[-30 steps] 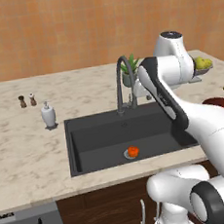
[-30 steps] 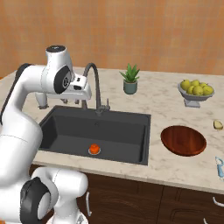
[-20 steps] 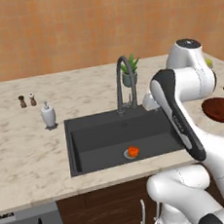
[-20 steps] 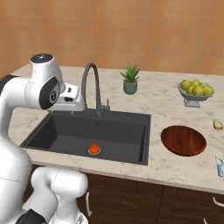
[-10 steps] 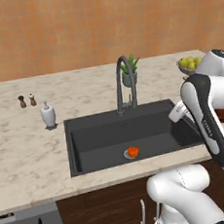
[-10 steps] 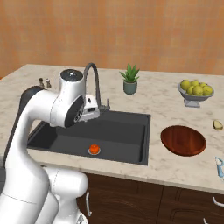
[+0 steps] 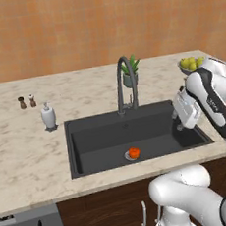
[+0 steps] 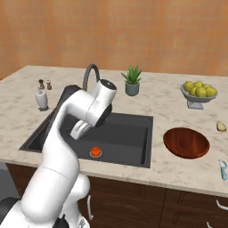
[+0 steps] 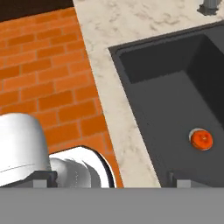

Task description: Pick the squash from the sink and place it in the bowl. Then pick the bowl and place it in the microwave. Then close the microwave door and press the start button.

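Squash [image 7: 134, 153], one, on sink [image 7: 100, 138] drain; one bowl [image 8: 186, 142] alongside; jaws' state unclear.

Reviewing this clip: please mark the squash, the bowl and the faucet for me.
squash [image 7: 133, 153]: left base view, on its orange top, sitting on the sink drain.
bowl [image 8: 186, 142]: right base view, on its reddish-brown inner floor.
faucet [image 7: 120, 87]: left base view, on the upright part of its grey arched neck.

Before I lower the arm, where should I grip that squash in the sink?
Come straight down and close across the round middle of the squash. It sits on the drain on the open floor of the sink, away from the walls, so any finger direction fits.
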{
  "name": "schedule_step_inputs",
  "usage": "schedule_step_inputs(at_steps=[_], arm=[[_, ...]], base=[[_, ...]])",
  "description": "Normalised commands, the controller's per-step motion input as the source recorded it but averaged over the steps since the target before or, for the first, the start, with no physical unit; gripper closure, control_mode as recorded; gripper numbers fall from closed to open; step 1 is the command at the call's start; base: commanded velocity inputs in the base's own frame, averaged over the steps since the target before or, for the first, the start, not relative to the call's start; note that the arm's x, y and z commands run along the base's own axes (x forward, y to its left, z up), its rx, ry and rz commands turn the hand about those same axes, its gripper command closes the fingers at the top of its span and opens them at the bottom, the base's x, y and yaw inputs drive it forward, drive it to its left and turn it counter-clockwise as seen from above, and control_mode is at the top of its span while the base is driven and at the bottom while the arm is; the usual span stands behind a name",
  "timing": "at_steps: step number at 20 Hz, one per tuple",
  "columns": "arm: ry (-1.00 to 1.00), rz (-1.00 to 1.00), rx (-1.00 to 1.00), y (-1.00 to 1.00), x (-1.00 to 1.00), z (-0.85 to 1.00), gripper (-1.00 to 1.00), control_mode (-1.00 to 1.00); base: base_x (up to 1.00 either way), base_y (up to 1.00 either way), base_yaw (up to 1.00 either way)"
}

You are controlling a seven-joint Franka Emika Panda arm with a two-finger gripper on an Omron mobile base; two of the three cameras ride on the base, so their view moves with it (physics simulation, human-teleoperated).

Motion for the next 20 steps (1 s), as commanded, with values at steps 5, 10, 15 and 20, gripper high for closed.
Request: schedule_step_inputs(at_steps=[5,10,15,20], arm=[[-0.14,0.62,0.10,-0.24,0.59,-0.52,-1.00,-1.00],[-0.19,0.07,0.23,-0.16,0.60,-0.61,-1.00,-1.00],[0.01,0.24,0.14,-0.03,0.89,-0.43,-1.00,-1.00],[0.00,0.21,0.10,-0.05,0.73,-0.49,-1.00,-1.00]], base=[[0.00,0.00,0.00],[0.00,0.00,0.00],[0.00,0.00,0.00],[0.00,0.00,0.00]])
